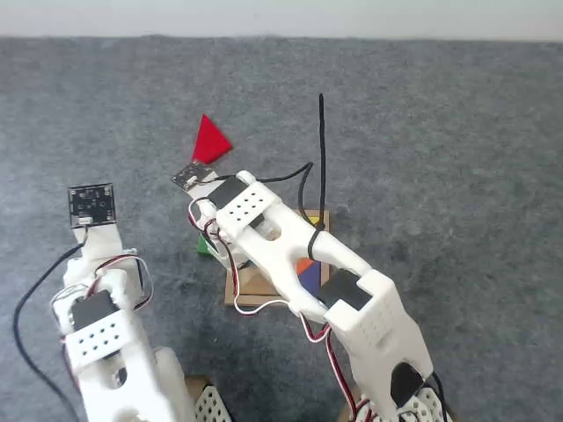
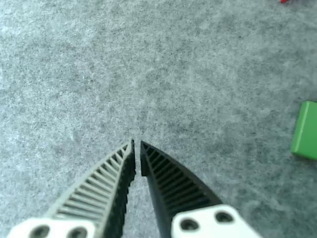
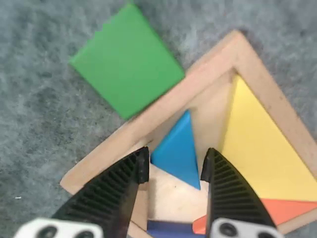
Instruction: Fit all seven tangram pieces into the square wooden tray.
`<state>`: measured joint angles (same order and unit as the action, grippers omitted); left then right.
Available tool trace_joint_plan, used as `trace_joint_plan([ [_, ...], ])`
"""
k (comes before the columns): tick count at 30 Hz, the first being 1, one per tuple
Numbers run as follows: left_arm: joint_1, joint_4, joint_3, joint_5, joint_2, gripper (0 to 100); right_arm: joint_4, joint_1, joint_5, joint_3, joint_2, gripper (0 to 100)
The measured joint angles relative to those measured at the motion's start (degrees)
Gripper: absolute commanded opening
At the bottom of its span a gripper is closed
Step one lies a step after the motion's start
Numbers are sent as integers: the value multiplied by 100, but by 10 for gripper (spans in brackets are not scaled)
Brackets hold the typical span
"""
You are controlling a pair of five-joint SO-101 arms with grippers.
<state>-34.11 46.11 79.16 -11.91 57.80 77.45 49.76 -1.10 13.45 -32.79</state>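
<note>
My right gripper is open, low over one corner of the square wooden tray. A light blue triangle lies in the tray between its fingers, loose and not clamped. Also in the tray are a yellow triangle, an orange piece and a dark blue piece. A green square rests on the carpet just outside that corner. A red triangle lies farther off on the carpet. My left gripper is shut and empty above bare carpet, to the left of the tray.
Grey carpet covers the whole table. The right arm lies across most of the tray in the high view. A black cable rises behind it. The green square sits at the edge of the left wrist view.
</note>
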Motion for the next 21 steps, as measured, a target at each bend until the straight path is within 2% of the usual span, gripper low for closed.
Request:
trace_joint_plan([
  [21,0,0,0,0,0,23,26,141,-1512,0,-123,191],
])
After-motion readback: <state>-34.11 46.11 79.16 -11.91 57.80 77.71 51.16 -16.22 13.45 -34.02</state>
